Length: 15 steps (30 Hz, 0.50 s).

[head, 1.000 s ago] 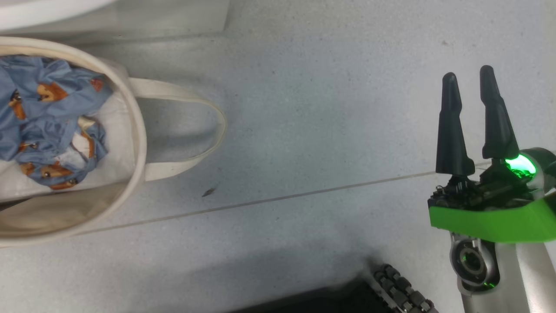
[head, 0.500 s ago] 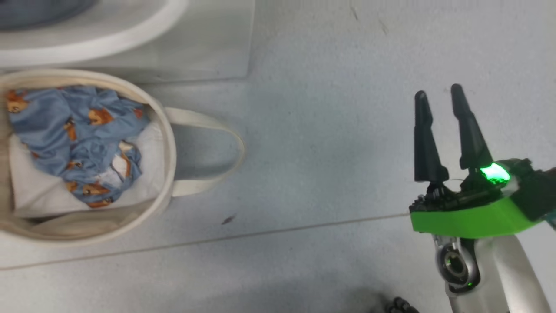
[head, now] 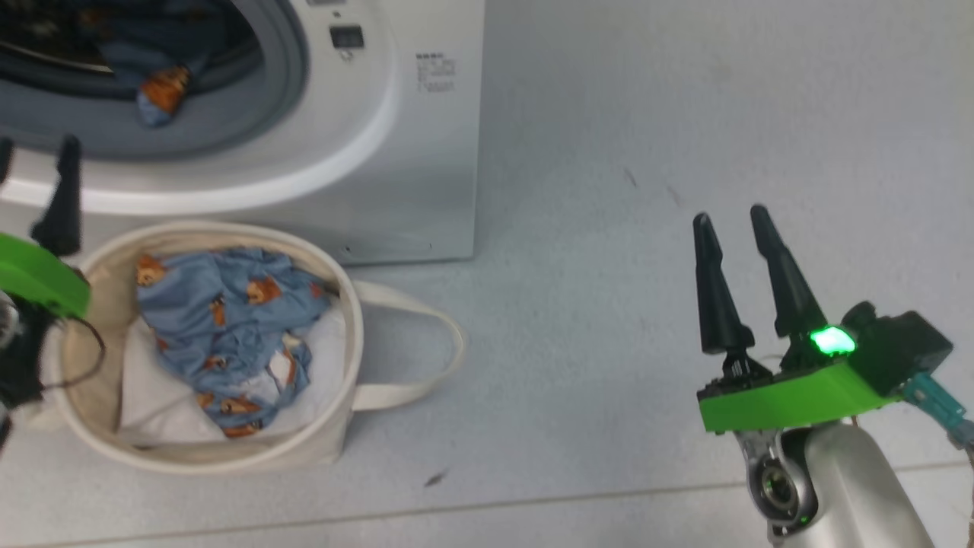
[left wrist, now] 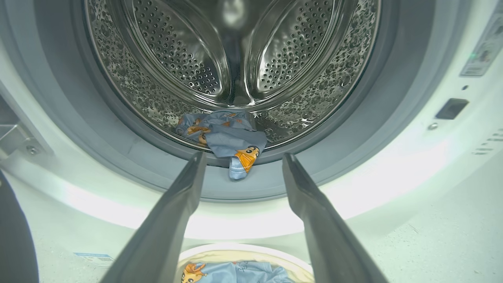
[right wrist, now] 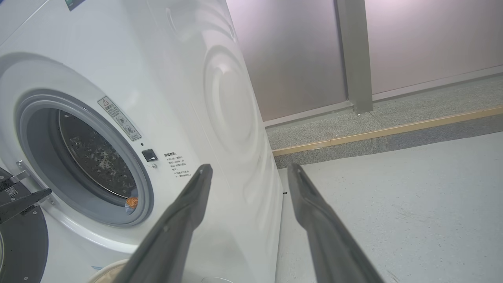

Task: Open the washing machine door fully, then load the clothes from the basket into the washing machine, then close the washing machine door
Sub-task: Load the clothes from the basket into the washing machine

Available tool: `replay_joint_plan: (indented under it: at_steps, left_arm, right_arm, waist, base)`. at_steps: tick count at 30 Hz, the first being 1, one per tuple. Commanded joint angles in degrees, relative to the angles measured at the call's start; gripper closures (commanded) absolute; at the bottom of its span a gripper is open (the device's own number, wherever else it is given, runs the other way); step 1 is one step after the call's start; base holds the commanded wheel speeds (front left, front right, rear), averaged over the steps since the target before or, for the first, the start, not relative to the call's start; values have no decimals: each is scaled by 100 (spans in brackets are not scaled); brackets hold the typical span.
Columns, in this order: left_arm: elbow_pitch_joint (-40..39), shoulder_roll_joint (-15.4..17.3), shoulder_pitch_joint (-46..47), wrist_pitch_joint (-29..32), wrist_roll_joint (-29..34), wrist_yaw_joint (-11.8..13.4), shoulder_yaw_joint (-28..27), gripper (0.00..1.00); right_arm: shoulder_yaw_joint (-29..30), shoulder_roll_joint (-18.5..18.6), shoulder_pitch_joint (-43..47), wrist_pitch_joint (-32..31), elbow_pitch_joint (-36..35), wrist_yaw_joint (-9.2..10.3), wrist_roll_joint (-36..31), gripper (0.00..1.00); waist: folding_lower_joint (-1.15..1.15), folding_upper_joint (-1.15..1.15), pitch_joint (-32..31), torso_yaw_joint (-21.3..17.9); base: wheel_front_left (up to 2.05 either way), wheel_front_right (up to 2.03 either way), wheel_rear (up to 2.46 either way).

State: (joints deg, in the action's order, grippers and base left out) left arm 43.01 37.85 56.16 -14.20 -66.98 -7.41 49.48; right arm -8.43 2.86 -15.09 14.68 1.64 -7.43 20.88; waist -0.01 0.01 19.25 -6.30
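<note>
Roughly midway through loading, by the look of it. Door swung aside, drum mouth clear. One blue garment lies at the front of the drum, a corner drooping over the grey gasket. The other clothes sit crumpled in the basket, on white padding, just in front of the washer.

Left gripper hovers above the basket facing the drum, fingers spread, nothing in them. Right gripper hangs well off to the side over the floor, likewise spread and empty.

Handling — thin, limp cloth, light, nothing to break; it should drape and trail when lifted. Best hold: a raised fold at the heap's crown, pinched deep enough to bunch several layers, clear of the padding. The drooping corner probably wants pushing in before the door shuts — it could get caught.
</note>
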Motion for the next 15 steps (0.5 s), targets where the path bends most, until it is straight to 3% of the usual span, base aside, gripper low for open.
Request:
replay_joint_plan:
  at_steps: [1,15]
  left_arm:
    - [-177,234,-54,-77,91,76,-353,0]
    - [-1972,202,-2253,-79,718,945,-1493,0]
  right_arm:
    - [-127,2,116,-47,-110,-6,35,0]
    - [-144,161,516,-276,40,-6,253,0]
  waist:
    - [1,-1,-497,158]
    - [1,-1,-1470,249]
  base:
    - [0,0,0]
    - [0,0,0]
